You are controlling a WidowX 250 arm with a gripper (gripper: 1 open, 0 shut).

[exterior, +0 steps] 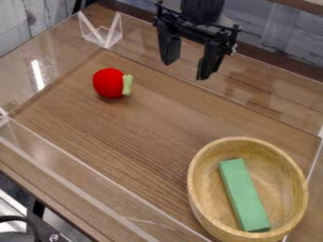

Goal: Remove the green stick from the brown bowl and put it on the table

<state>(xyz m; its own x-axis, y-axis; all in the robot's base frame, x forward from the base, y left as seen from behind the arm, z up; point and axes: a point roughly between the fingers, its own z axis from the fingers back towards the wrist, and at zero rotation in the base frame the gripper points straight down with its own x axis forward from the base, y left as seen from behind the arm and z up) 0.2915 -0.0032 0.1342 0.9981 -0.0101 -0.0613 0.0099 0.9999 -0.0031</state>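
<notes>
A flat green stick (243,194) lies inside the brown bowl (203,184) at the front right of the wooden table. My gripper (187,59) hangs at the back of the table, well away from the bowl and above the surface. Its two dark fingers (209,60) point down and stand open with nothing between them.
A red apple-like toy (111,83) with a green patch sits on the table (151,132) at the left. A clear plastic stand (101,32) is at the back left. Low transparent walls border the table on all sides.
</notes>
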